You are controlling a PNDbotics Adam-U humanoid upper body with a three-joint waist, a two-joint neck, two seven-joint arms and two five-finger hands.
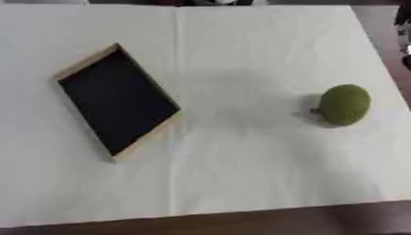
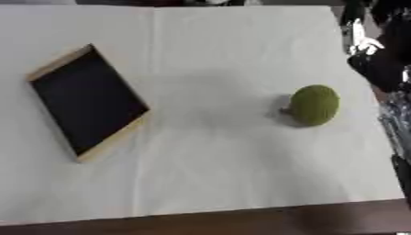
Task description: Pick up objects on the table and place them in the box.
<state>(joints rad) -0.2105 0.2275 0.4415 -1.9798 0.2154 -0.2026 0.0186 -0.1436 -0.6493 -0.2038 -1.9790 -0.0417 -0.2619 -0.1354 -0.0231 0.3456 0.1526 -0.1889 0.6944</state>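
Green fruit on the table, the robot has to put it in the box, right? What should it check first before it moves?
1. Green fruit in plain sight, nothing covering it: ok.
2. Fruit resting alone on the white cloth, nothing touching it: ok.
3. Box has room inside, its dark bottom shows bare: ok.
4. Cloth between fruit and box free of things in the way: ok.
5. Right arm close to the fruit, at the right edge: ok, but whether its hand is open: cannot tell.
6. Left hand ready: cannot tell, it shows in neither view.
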